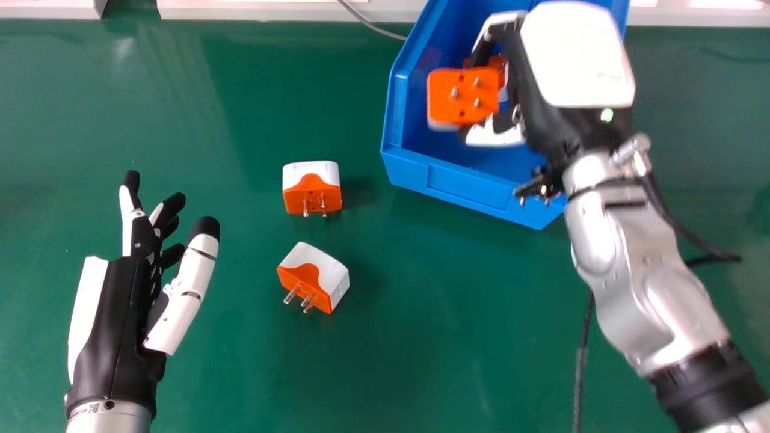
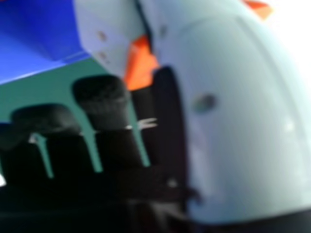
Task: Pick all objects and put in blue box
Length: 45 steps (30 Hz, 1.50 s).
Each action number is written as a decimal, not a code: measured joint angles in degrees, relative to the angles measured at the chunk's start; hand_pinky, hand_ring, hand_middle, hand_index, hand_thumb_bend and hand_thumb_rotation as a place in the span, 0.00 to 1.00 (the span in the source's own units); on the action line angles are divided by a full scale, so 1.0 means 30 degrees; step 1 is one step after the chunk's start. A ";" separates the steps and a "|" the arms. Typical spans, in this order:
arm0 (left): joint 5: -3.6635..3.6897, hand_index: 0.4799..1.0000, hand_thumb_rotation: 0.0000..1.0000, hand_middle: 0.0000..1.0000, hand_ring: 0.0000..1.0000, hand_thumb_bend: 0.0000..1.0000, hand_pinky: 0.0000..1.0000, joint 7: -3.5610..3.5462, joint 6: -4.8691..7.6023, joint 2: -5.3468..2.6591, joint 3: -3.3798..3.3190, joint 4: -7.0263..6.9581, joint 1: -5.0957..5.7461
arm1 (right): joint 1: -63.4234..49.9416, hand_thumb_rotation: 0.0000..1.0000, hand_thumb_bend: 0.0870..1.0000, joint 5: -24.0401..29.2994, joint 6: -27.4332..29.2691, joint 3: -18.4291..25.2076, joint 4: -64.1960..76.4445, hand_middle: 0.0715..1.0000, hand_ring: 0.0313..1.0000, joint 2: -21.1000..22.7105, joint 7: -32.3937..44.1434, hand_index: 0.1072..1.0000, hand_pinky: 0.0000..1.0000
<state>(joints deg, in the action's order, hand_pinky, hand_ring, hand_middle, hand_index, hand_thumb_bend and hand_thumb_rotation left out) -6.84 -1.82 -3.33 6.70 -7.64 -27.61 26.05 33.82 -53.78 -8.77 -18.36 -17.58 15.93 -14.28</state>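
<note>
The right robot hand (image 1: 574, 57) is holding a white and orange plug adapter (image 2: 141, 65), its pale thumb (image 2: 243, 121) lying across part of the orange face and its dark fingertips (image 2: 99, 94) bending near the white body. Beyond them the blue box (image 2: 39, 34) is showing a blurred wall, and the green bench (image 2: 48, 88) is appearing between box and fingers. Another bit of orange is peeking past the thumb, too little showing to tell what it is.
</note>
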 measured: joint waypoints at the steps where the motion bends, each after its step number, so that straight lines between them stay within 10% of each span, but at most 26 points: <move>1: 0.0033 0.91 0.75 0.95 0.95 0.33 0.90 -0.0008 -0.0003 -0.0005 0.0003 0.0023 -0.0033 | 0.0454 0.09 0.31 -0.0001 -0.0120 -0.0083 -0.0615 0.07 0.04 -0.0008 0.0020 0.15 0.02; 17: 0.0408 0.91 0.72 0.94 0.95 0.32 0.90 -0.0172 -0.0012 -0.0119 0.0003 0.0049 -0.0010 | 0.5565 0.12 0.41 0.0038 -0.0649 -0.1332 -0.8493 0.26 0.17 0.0039 -0.0360 0.40 0.14; 25: 0.0382 0.91 0.71 0.94 0.95 0.32 0.90 -0.0170 -0.0136 -0.0213 0.0021 -0.0220 0.0265 | 0.6217 0.15 0.45 -0.0141 -0.2449 -0.2590 -0.9893 0.47 0.42 -0.0238 -0.0078 0.42 0.34; 27: 0.0362 0.91 0.71 0.94 0.95 0.32 0.89 -0.0168 -0.0197 -0.0212 0.0049 -0.0301 0.0261 | 0.6317 0.44 0.58 -0.0177 -0.2806 -0.2977 -0.9758 0.76 0.71 -0.0225 0.0161 0.73 0.59; 32: 0.0306 0.90 0.71 0.94 0.95 0.32 0.89 -0.0165 -0.0527 -0.0213 0.0067 -0.0565 0.0317 | 0.6317 0.68 0.71 -0.0145 -0.3157 -0.3197 -0.8599 0.97 0.96 -0.0175 0.0774 0.96 0.94; 45: 0.0305 0.90 0.70 0.94 0.95 0.32 0.89 -0.0166 -0.0898 -0.0211 0.0089 -0.0764 0.0268 | 0.5566 0.65 0.69 0.0041 -0.3595 -0.3141 -0.6616 1.00 1.00 -0.0073 0.0685 1.00 1.00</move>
<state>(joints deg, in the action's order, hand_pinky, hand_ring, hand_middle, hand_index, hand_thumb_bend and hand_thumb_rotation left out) -5.92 -2.31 -6.02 6.07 -7.37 -29.90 26.85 50.51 -53.66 -19.55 -27.79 -37.43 15.72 -12.22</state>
